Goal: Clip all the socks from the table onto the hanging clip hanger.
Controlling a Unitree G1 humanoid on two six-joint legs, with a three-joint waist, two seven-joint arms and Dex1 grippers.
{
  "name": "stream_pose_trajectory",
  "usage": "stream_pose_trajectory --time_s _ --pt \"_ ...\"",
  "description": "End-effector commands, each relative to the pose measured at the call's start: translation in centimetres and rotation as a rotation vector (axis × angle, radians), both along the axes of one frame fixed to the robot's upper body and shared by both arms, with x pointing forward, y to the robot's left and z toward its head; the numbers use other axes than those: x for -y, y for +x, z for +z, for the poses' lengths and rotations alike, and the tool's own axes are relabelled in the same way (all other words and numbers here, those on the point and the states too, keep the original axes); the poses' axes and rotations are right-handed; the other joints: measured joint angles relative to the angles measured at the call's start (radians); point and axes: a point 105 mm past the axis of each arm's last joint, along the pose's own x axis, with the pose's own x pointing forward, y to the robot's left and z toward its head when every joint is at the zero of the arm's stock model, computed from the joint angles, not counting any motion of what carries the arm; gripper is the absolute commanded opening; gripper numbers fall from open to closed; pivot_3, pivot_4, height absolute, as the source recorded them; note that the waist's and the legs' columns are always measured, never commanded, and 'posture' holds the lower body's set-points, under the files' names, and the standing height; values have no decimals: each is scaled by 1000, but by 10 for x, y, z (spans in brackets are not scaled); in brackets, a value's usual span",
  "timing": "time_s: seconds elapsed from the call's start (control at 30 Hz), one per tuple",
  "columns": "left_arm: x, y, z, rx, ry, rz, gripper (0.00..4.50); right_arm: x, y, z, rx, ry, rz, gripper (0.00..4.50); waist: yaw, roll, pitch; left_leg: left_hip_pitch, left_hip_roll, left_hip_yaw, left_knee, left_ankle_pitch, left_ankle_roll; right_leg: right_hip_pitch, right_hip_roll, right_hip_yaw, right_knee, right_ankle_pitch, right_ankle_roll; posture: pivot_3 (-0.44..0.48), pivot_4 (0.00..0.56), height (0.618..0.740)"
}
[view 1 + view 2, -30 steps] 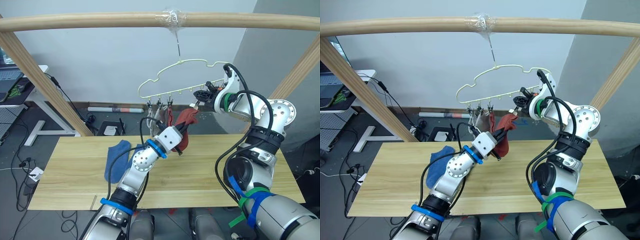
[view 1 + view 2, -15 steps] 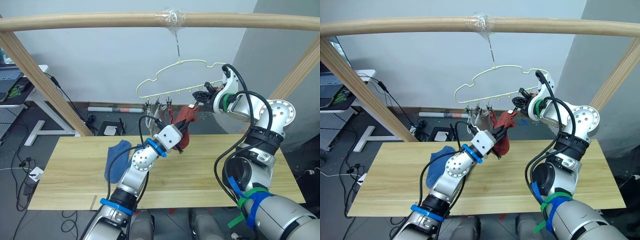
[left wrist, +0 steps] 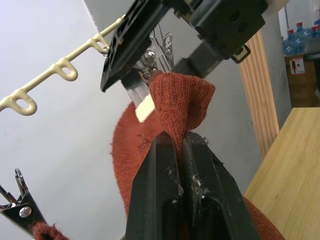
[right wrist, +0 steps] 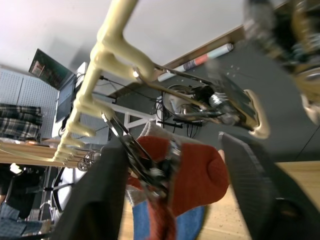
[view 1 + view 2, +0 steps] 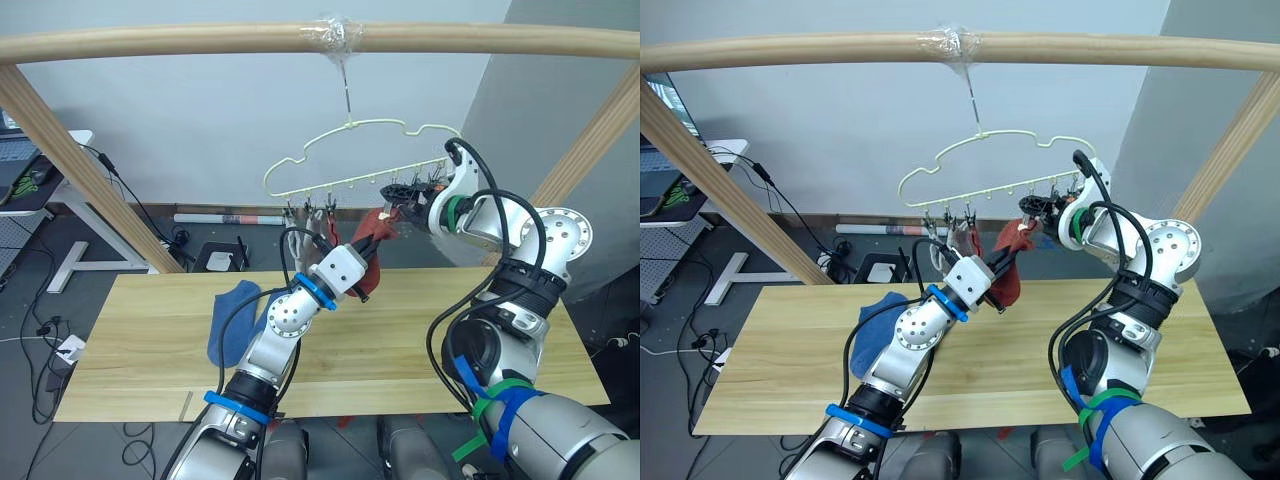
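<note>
The pale-yellow clip hanger (image 5: 352, 124) hangs by its hook from the wooden pole. My left gripper (image 3: 181, 142) is shut on a rust-red sock (image 3: 180, 95) and holds its top edge up against a metal clip (image 3: 156, 46) near the bar's right end. My right gripper (image 5: 400, 192) is at that same clip, with its fingers (image 4: 107, 200) spread open on either side of it. I cannot tell whether the clip grips the fabric. A grey sock and a red sock (image 5: 318, 228) hang from clips further left. Blue socks (image 5: 232, 318) lie on the table (image 5: 150, 340).
The round wooden pole frame (image 5: 200, 42) spans the top, with slanted legs at the left (image 5: 90, 170) and right (image 5: 590, 140). Behind the table are a white desk (image 5: 60, 180) and cables on the floor.
My right gripper's fingers have spread apart at the clip. My left gripper still holds the rust-red sock at the same clip. The hanger has shifted slightly.
</note>
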Motion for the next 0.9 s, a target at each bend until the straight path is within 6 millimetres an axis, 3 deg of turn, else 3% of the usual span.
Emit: stream_pose_trajectory --time_s 0.03,0.17,0.3,0.47,0.57,0.77,0.83,0.9 --pt "-1 1 11 46 -9 22 0 4 -9 21 109 -19 17 4279 0 0 0 0 0 0 0 0 0 0 0 0 0 0 0 7 176 740" --pt "-5 8 9 31 -14 54 0 6 -16 31 177 -33 7 4441 -5 0 0 0 0 0 0 0 0 0 0 0 0 0 0 -4 162 740" --pt "-9 16 6 -26 -44 67 0 18 -39 40 331 -156 2 4441 -4 0 0 0 0 0 0 0 0 0 0 0 0 0 0 -17 158 740" --pt "-18 24 3 -104 -86 76 1373 23 -57 16 431 -351 -2 4500 -16 0 0 -1 0 0 0 0 0 0 0 0 -1 -1 2 -24 155 740" --pt "-27 22 6 -98 -65 66 2329 25 -60 -7 478 -458 -65 4500 -27 0 0 0 0 1 0 0 0 0 0 1 -1 -1 2 -17 154 740" --pt "-53 9 16 -97 -13 59 4110 12 -55 -19 642 -650 -144 4500 -47 0 0 2 0 2 0 0 0 0 0 1 0 -1 3 6 164 740" --pt "-56 0 21 -96 5 35 4350 6 -55 -16 703 -652 -159 4500 -46 -1 0 1 0 2 0 0 0 0 0 1 0 -1 3 6 164 740" --pt "-59 -8 26 -93 18 20 4382 3 -54 -10 774 -672 -191 4118 -45 -1 0 1 0 1 0 0 0 0 0 1 0 -1 3 14 168 740"
